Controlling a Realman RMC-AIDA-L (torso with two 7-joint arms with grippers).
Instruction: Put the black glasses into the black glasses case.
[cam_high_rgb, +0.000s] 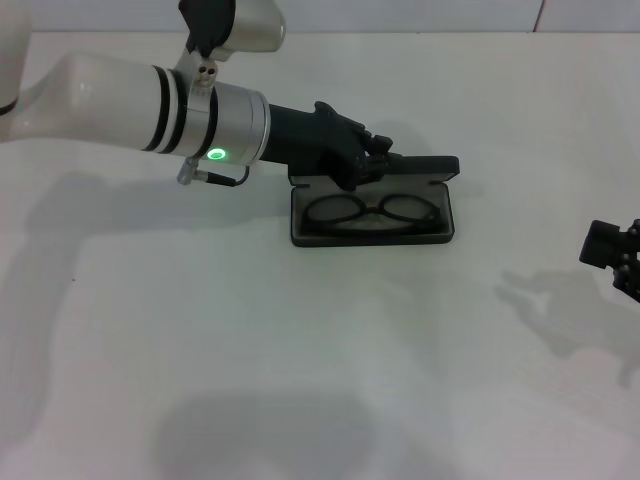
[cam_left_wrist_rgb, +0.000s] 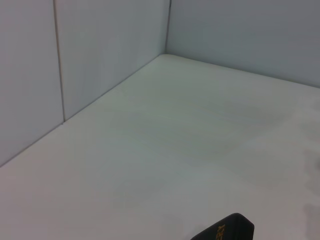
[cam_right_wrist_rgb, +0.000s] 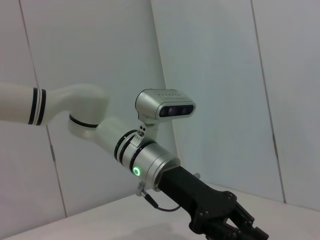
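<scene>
Reaching in from your left, the left gripper (cam_high_rgb: 385, 160) sat at the back edge of the black glasses case (cam_high_rgb: 372, 212), right by its raised lid; whether its fingers were spread or pressed on that lid, you could not tell. The black glasses (cam_high_rgb: 372, 211) already lay inside the open tray, lenses flat and side by side. You would have judged them light, thin and easily bent, so best left alone; the stiff lid was the safer hold, taken at its free edge. The left arm stretched low across the table (cam_high_rgb: 300, 380), wrist tilted downward. The right gripper (cam_high_rgb: 615, 255) hung idle at the table's right edge, well apart, its fingers equally unclear
</scene>
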